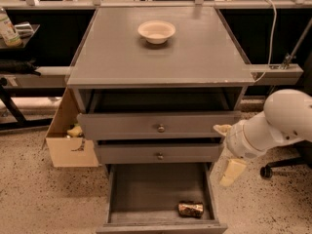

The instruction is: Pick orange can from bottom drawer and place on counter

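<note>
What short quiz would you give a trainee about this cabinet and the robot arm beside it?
1. True or false: the orange can lies on its side in the open bottom drawer.
2. What stands on the counter? A) a cream bowl B) a mug C) a second can
3. Fill in: the gripper, open and empty, hangs to the ___ of the middle drawer, as the picture shows it.
Key: 1 true; 2 A; 3 right.
</note>
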Robot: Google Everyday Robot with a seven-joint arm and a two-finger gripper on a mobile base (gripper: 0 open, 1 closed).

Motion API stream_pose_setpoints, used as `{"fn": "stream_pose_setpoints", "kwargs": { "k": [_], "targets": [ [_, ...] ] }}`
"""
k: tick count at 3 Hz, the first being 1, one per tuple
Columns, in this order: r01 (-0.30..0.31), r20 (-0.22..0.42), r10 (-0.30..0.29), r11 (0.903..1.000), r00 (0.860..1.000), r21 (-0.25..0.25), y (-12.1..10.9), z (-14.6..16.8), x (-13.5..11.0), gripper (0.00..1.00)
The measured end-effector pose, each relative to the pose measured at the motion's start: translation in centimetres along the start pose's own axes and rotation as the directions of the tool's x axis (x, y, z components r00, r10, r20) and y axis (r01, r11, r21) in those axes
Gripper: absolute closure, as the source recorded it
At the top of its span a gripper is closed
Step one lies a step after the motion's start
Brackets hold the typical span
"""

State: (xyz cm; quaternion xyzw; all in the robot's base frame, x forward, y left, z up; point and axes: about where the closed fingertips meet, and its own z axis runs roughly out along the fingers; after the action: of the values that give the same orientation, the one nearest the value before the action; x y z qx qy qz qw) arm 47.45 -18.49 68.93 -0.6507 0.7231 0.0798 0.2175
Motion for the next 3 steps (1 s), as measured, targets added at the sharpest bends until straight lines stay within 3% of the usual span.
{"fn": "stream_pose_setpoints", "kwargs": {
  "k": [2,3],
  "targets": [
    [0.035,0.019,-0.033,0.9960,0.999,-0.083,2.3,9.2,3.9,0.00],
    [0.035,0.019,-0.033,0.9960,0.999,-0.083,2.3,9.3,3.9,0.00]
  ]
}}
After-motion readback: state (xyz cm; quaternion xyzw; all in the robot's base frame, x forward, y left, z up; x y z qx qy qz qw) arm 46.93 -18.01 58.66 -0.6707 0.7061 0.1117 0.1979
